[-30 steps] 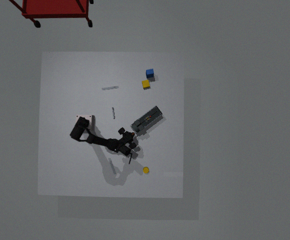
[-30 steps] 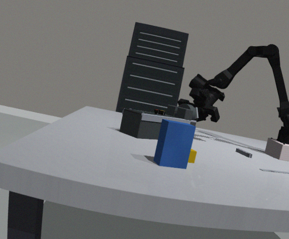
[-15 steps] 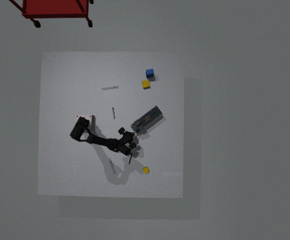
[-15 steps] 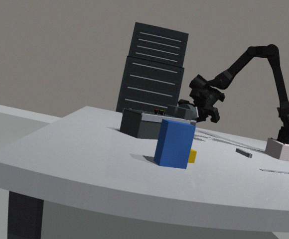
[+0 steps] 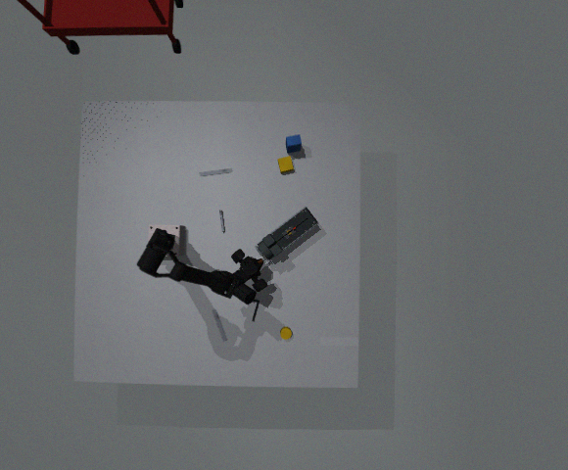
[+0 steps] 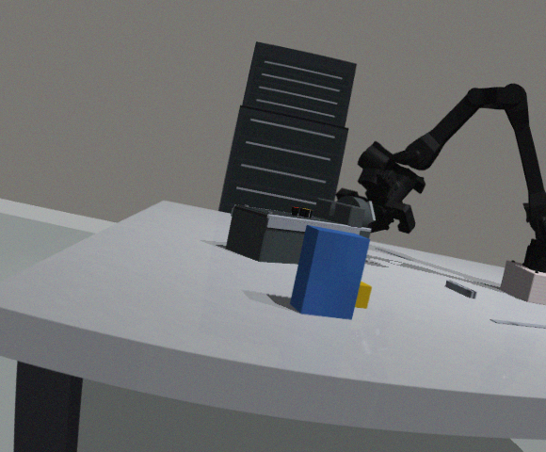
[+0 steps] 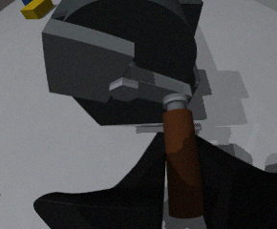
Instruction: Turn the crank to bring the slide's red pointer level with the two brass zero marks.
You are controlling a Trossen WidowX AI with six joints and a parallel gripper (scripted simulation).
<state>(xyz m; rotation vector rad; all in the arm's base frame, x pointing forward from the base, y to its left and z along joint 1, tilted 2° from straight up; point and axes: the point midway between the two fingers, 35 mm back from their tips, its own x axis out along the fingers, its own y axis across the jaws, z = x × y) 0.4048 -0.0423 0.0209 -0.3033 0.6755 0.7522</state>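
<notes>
The grey machine [image 5: 302, 218] [image 6: 247, 234] stands on the table, its crank end toward the arm. Its red pointer [image 5: 294, 229] [image 6: 295, 210] sits a little off the brass zero marks [image 5: 288, 232] [image 6: 306, 212], on the side away from the crank. The wrist view does not show the pointer or marks. The light grey crank arm [image 7: 164, 85] carries a brown handle [image 7: 181, 162]. My gripper [image 7: 172, 136] [image 5: 260, 261] is shut on this handle, with one black finger on each side of it. The fingers hide part of the handle in the top and exterior views.
A blue block [image 5: 293, 144] [image 6: 334, 272] and a yellow block [image 5: 285, 164] [image 6: 363, 295] [image 7: 37, 9] stand beyond the machine. A yellow round piece [image 5: 286, 332] and thin bars [image 5: 215, 172] [image 5: 221, 221] lie on the table. A red cart [image 5: 107, 18] is off the table.
</notes>
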